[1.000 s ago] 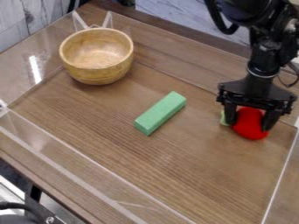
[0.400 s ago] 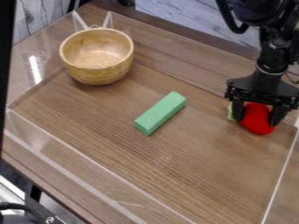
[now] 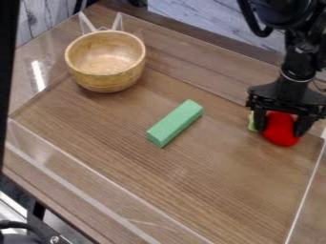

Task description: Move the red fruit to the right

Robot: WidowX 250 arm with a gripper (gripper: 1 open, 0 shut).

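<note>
Straddling the red fruit [image 3: 281, 130] near the table's right edge, the gripper [image 3: 281, 114] has its fingers closed on it, and the rightward move looks all but done, with only letting go and backing the arm away apparently left.

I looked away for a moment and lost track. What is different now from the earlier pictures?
The red fruit and the fingers around it have shifted a little to the right in the picture, nearer the table's edge. I see nothing newly gripped or released. The wooden bowl and the green block stayed put.
</note>
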